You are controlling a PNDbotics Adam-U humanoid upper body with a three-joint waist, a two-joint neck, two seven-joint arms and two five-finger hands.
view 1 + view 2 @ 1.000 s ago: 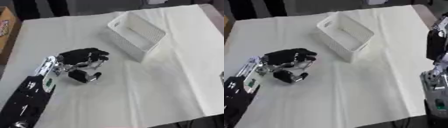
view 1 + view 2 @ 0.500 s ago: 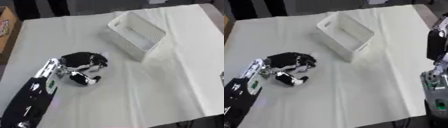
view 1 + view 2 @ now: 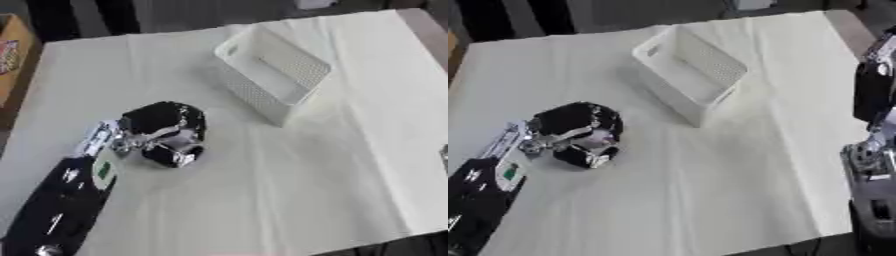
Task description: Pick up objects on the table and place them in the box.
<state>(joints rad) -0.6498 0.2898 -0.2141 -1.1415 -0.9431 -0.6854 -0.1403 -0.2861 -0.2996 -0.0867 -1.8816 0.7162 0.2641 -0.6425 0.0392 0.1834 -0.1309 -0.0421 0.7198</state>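
Black and silver, the left hand [image 3: 164, 131] sits low on the white tablecloth [image 3: 289, 190], fingers curled shut; what it holds, if anything, cannot be made out. Both arms show. Farther back stands the white box [image 3: 273, 73].

No word, number or brand can be read anywhere. A small green label [image 3: 104, 170] sits on the black left forearm at about eight o'clock, but any marks on it are too blurred to make out. At about ten o'clock, the brown cardboard box [image 3: 12, 48] beside the surface carries a red-and-white printed patch, likewise illegible.
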